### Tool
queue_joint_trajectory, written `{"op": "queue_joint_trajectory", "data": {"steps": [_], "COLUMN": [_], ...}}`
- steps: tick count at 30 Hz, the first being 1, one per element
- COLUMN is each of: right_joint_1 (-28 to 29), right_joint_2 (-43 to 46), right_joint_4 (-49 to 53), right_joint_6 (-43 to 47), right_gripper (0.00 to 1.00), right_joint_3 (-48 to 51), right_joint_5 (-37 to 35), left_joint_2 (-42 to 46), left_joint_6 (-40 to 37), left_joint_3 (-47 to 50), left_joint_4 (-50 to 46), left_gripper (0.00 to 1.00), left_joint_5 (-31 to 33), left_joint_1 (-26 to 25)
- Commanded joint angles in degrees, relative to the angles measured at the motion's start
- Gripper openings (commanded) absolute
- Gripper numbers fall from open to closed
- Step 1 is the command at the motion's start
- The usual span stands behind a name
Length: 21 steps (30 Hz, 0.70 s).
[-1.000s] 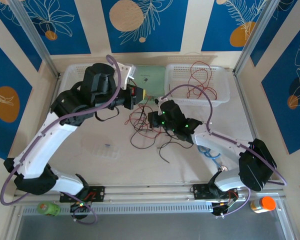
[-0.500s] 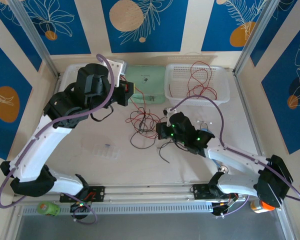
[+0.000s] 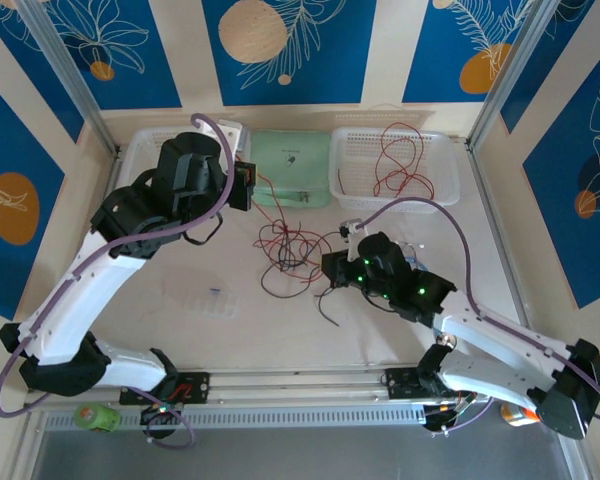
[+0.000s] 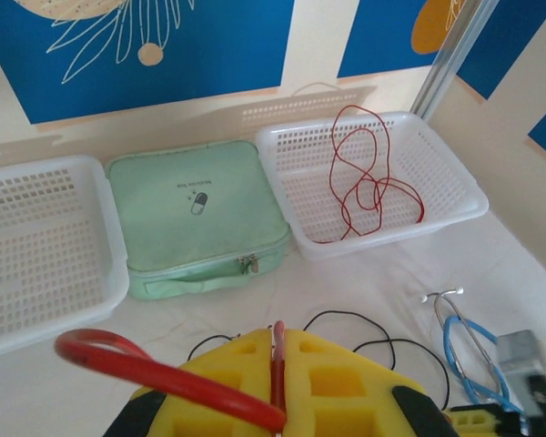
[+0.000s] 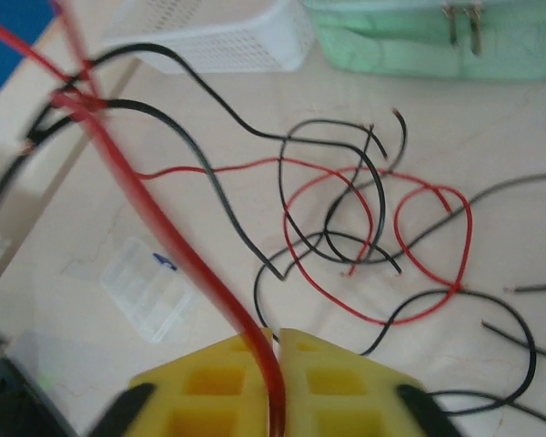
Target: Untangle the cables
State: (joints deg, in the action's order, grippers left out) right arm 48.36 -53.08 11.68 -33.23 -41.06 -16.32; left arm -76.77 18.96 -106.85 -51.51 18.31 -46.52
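On the table (image 3: 270, 335), the far right basket (image 3: 442, 190) holds loose red loops of the cables (image 3: 285, 250). The rest lie tangled mid-table, partly hidden under the right arm. The left gripper (image 4: 278, 341) is clenched on 1 red strand. The right gripper (image 5: 275, 344) pinches another, which is blurred near the lens.

The tabletop (image 3: 280, 330) is carrying a green pouch (image 3: 292, 165); 2 white baskets (image 4: 36, 237) are flanking it, while tangled cables (image 3: 285, 245) and a clear box (image 3: 212, 300) are lying in front of it.
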Motion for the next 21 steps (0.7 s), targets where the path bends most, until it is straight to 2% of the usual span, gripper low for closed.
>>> {"op": "queue_joint_trajectory", "data": {"steps": [1, 3, 4, 6, 10, 13, 16, 21], "right_joint_1": [-0.69, -2.22, -3.55, -7.84, -19.65, -24.75, -24.51, -20.83], "right_joint_2": [1.28, 0.47, -0.09, -1.21, -5.91, -11.84, -17.31, -22.98], "right_joint_4": [2.07, 4.89, 6.39, 8.8, 8.7, 4.65, -1.64, -5.7], "right_joint_6": [3.88, 4.01, 3.48, 1.19, -9.05, -20.61, -29.21, -37.05], "right_gripper": [0.31, 0.51, 0.58, 0.64, 0.65, 0.65, 0.66, 0.67], "right_joint_3": [-2.41, -5.39, -7.16, -10.17, -14.31, -16.09, -17.52, -20.01], "right_joint_5": [6.39, 8.05, 8.67, 10.93, 22.91, 32.09, 36.42, 37.7], "left_joint_2": [0.18, -0.6, -1.11, -1.61, -1.63, -1.15, -0.52, 0.35], "left_joint_6": [-1.43, -1.95, -2.37, -3.11, -4.39, -4.94, -5.31, -5.54], "left_joint_3": [-0.22, -1.22, -1.94, -2.78, -3.1, -3.1, -3.03, -2.75], "left_joint_4": [1.75, 1.44, 1.02, 0.08, -1.11, -1.65, -1.89, -1.02], "left_gripper": [0.0, 0.0, 0.0, 0.0, 0.0, 0.0, 0.0, 0.0], "left_joint_5": [-3.82, -7.86, -10.07, -14.21, -21.74, -24.99, -25.34, -24.92], "left_joint_1": [0.2, 0.12, 0.12, 0.19, 0.14, 0.16, 0.12, 0.12]}}
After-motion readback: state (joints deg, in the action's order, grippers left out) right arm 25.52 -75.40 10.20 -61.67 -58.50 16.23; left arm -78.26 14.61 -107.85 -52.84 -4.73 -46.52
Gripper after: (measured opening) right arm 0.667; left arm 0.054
